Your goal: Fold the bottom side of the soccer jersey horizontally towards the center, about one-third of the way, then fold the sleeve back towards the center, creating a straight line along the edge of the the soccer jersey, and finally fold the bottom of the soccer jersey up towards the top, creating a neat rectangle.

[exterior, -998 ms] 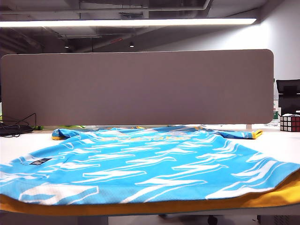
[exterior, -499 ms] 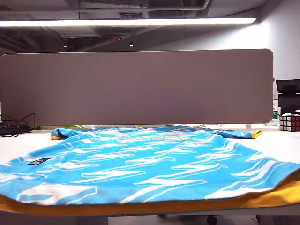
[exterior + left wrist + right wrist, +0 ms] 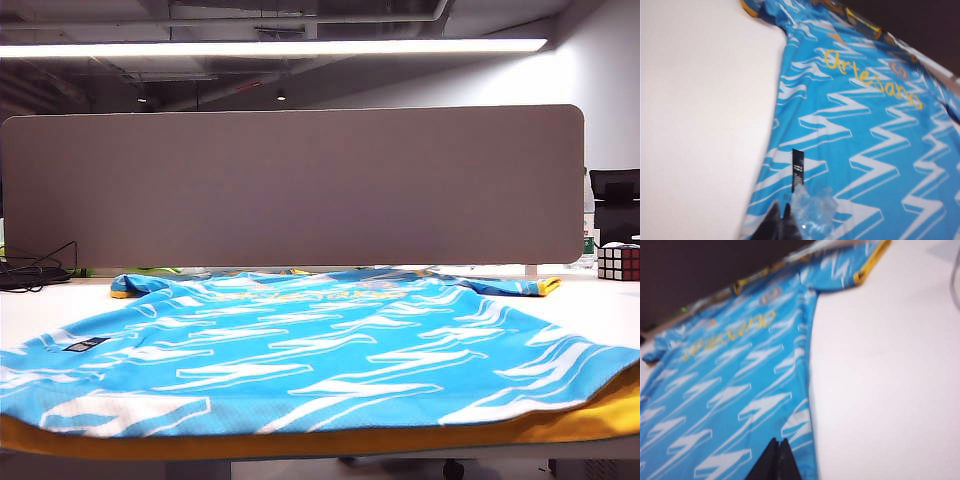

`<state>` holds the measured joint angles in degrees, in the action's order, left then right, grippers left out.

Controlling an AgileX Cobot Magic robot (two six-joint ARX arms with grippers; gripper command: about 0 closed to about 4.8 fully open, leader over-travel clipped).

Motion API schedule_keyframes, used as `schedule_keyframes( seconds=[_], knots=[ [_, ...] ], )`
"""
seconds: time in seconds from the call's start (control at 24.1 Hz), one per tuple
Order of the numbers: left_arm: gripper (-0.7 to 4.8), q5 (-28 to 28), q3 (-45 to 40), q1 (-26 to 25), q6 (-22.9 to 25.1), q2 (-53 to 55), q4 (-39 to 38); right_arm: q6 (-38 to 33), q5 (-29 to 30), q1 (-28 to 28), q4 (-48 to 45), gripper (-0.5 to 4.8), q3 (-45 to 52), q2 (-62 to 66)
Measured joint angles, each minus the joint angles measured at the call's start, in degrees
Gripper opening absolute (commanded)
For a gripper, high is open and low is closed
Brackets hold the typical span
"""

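Above the soccer jersey (image 3: 320, 350), flat and unfolded, left gripper (image 3: 781, 220) and right gripper (image 3: 778, 460) hover pinched empty; first side fold likely needs fingers opening.

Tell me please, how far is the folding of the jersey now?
Nothing is folded yet: the soccer jersey lies spread flat on the white table, both sleeves out. In hand: the left end effector and the right end effector are over its side edges, both shut, gripping nothing. Left: the side fold, the sleeve fold, the bottom fold.
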<state>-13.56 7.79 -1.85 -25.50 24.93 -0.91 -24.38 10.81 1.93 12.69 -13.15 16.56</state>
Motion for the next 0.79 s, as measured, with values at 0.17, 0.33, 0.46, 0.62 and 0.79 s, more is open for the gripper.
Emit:
schedule_keyframes(
  seconds=[0.17, 0.33, 0.46, 0.62, 0.79],
  knots=[
    [-0.06, -5.6, 4.5, -1.2, 2.2, 8.5, 2.8, 2.9, 1.9, 0.0, 5.8, -0.03, -7.2, 9.7],
    [-0.06, -9.6, 12.2, -4.4, 2.6, 18.3, -0.2, 9.6, 4.2, 0.1, 15.8, -0.03, -17.8, 23.8],
    [-0.06, -16.6, 16.8, -5.6, 2.8, 26.5, -2.7, 13.3, 4.4, 0.1, 18.4, 0.0, -23.6, 32.9],
    [-0.05, -23.1, 19.8, -5.7, 2.8, 33.7, -3.3, 16.0, 4.5, 0.0, 20.0, 0.62, -24.6, 39.1],
    [2.56, -23.3, 19.8, -5.7, 5.0, 38.1, -4.4, 17.9, 4.4, 0.2, 20.4, 1.11, -24.5, 43.9]
  ],
)
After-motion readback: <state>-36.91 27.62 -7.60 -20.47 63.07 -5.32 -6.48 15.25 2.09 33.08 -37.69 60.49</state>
